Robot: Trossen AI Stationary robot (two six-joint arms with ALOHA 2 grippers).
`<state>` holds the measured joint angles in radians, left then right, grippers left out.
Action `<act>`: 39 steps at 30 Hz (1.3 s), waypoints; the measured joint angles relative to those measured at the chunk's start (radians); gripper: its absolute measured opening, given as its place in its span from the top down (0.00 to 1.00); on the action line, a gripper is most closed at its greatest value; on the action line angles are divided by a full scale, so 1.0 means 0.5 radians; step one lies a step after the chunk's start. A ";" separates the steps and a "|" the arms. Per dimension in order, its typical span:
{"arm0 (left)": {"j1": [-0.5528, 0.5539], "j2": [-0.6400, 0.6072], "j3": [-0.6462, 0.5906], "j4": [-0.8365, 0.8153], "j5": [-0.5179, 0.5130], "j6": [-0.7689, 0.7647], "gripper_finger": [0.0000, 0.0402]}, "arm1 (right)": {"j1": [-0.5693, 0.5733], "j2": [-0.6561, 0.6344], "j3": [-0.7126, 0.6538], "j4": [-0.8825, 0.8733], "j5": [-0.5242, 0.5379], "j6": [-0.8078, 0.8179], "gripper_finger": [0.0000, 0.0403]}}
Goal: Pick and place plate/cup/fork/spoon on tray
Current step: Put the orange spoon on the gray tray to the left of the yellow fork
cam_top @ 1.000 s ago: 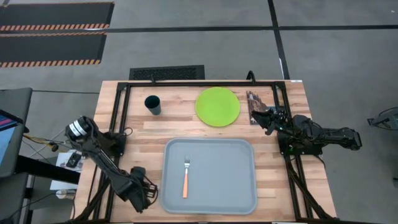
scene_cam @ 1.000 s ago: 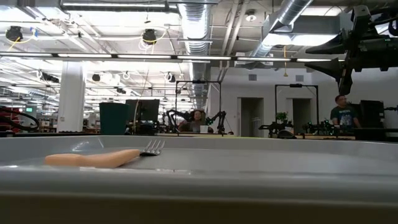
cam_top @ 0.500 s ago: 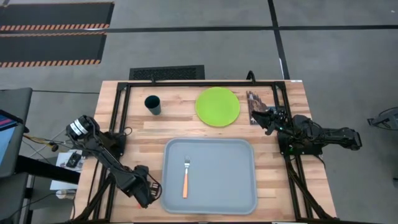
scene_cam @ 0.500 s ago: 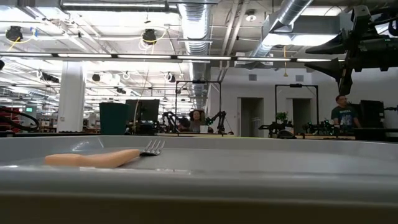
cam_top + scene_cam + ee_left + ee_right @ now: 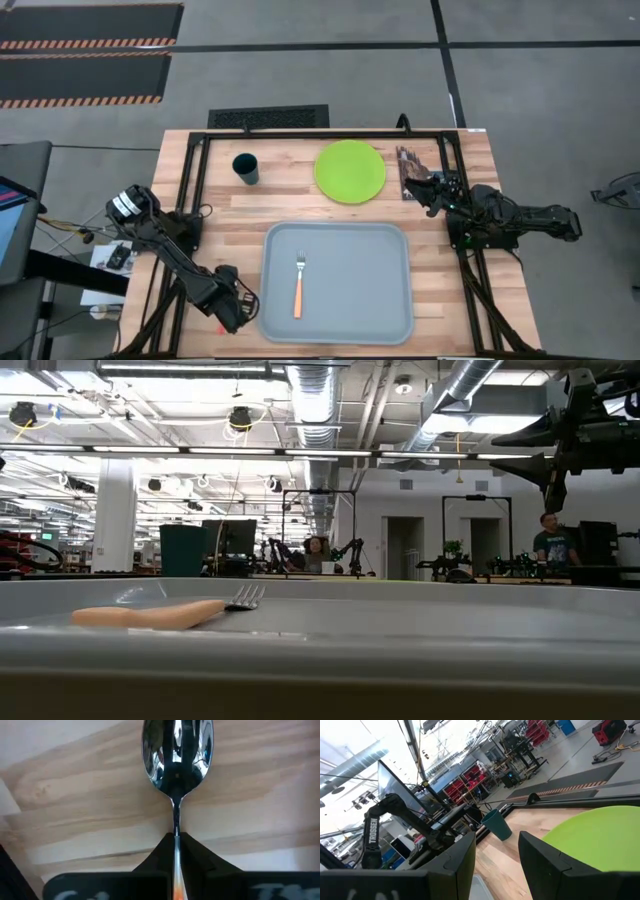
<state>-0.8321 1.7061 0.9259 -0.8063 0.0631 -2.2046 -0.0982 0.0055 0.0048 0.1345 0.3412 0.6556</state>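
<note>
The spoon, silver bowl and orange handle, lies over bare wood just left of the tray, with my left gripper shut on it. The fork lies lengthwise in the tray's left half, tines toward the far edge. At the far side of the table the lime-green plate lies flat and the teal cup stands upright. My right gripper hangs open above the table, just right of the plate, with nothing between its fingers. My left gripper pinches the spoon's thin neck, where the metal meets the orange handle, between its two fingers. The fingers point almost straight down onto the spoon, whose bowl sticks out to one side of them over the wood. Whether the bowl rests on the table I cannot tell.
A black metal frame runs along the table's left, far and right sides. A dark patterned strip lies beside the plate's right edge. Bare wood shows between the cup, the plate and the tray's far rim.
My left gripper has edged a little toward the tray's left rim and has shut on the spoon. The fork, plate, cup and right arm have kept still.
</note>
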 joint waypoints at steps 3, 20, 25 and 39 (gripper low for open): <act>0.017 -0.008 0.035 -0.157 -0.069 -0.004 1.00 | 0.000 0.000 0.000 0.000 0.000 0.000 0.57; 0.233 -0.020 0.701 -0.586 -0.414 0.110 1.00 | 0.000 0.000 0.000 0.001 0.000 -0.001 0.57; 0.379 -0.021 0.745 -0.529 -0.474 0.184 1.00 | 0.001 0.000 0.000 0.000 0.000 0.000 0.57; 0.775 0.090 0.748 -0.191 -0.396 0.650 1.00 | 0.000 0.000 0.000 -0.068 0.000 -0.001 0.57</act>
<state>-0.4447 1.7510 1.2999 -0.9016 -0.1351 -1.8794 -0.0982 0.0057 0.0048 0.1004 0.3412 0.6553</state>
